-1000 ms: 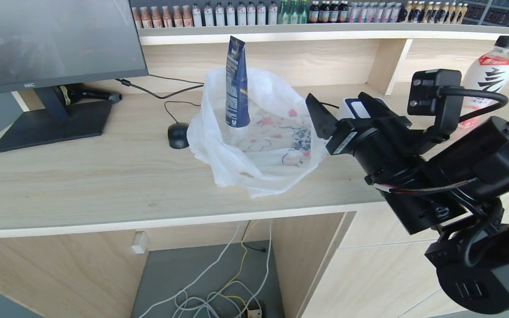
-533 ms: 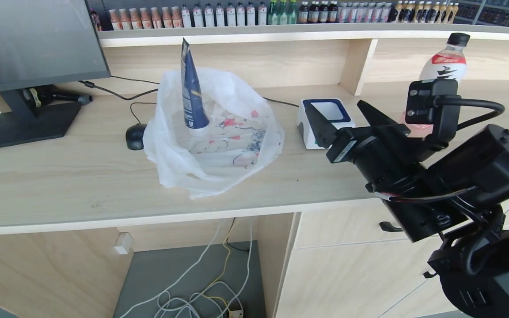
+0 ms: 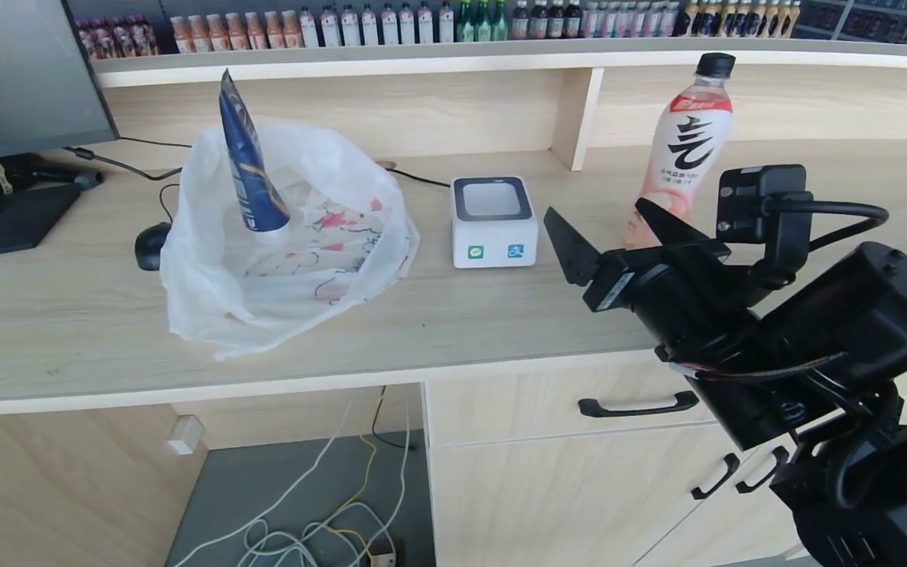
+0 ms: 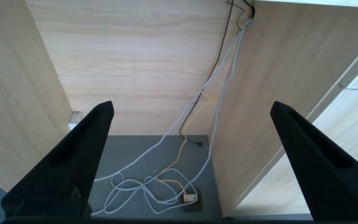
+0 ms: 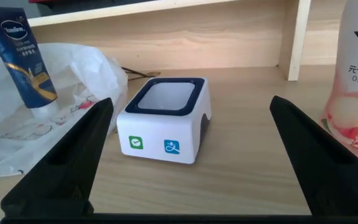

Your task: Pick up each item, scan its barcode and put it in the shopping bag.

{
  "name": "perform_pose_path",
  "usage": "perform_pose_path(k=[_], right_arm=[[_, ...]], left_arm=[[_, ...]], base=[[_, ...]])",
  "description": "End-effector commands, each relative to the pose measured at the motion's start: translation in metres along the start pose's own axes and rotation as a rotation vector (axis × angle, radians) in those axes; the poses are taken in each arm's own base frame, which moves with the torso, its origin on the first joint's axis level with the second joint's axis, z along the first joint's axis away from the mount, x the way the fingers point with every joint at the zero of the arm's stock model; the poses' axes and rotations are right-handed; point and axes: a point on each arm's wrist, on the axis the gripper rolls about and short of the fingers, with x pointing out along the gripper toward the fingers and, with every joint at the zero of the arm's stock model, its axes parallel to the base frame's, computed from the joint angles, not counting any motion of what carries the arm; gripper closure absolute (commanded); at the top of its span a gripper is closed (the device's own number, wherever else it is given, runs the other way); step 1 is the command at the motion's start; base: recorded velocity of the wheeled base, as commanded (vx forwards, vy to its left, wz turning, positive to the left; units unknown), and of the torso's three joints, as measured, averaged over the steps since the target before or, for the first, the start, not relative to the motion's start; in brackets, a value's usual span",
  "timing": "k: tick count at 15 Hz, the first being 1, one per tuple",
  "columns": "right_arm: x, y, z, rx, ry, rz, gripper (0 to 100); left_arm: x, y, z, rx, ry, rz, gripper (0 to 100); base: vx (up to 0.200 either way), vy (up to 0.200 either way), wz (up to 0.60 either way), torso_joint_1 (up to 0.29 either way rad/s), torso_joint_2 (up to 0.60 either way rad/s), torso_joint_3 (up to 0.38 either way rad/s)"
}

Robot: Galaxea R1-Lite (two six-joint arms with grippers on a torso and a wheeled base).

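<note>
While its jaws stand apart, the right gripper (image 3: 595,211) faces the scanner (image 3: 493,222).

right arm is being held out forward | right end effector (image 3: 595,213) is being held level, fingers spread wide apart | left end effector (image 4: 191,106) is being held low, fingers spread wide apart

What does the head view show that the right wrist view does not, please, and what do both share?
Head view only: the monitor, the mouse, a drawer handle and the black cap of the drink bottle. Right wrist view only: the barcode scanner's shaded side facing that bottle. Both: the scanner, the bottle, the blue tube standing in the shopping bag and the open right gripper.
</note>
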Motion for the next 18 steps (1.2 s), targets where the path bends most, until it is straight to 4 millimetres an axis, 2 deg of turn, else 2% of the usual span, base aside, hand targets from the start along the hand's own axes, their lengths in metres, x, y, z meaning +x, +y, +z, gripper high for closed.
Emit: perform_pose_path(k=[1, 5, 13, 18], right_arm=[[-0.002, 0.000, -0.002, 0.000, 0.009, 0.002, 0], [-0.006, -0.001, -0.005, -0.005, 0.030, 0.005, 0], [-0.009, -0.003, -0.002, -0.047, 0.032, 0.010, 0], [0.013, -0.014, 0.019, -0.101, 0.080, -0.031, 0]], left_arm=[[0.000, 0.000, 0.000, -0.001, 0.001, 0.001, 0], [0.000, 0.000, 0.000, -0.001, -0.002, 0.001, 0], [0.000, 0.000, 0.000, 0.007, 0.000, 0.001, 0], [0.000, 0.000, 0.000, 0.007, -0.002, -0.001, 0]], base=[[0.000, -0.200, 0.00, 0.002, 0.00, 0.002], [0.000, -0.200, 0.00, -0.002, 0.00, 0.002], [0.000, 0.000, 0.00, 0.000, 0.00, 0.000], [0.000, 0.000, 0.00, 0.000, 0.00, 0.000]])
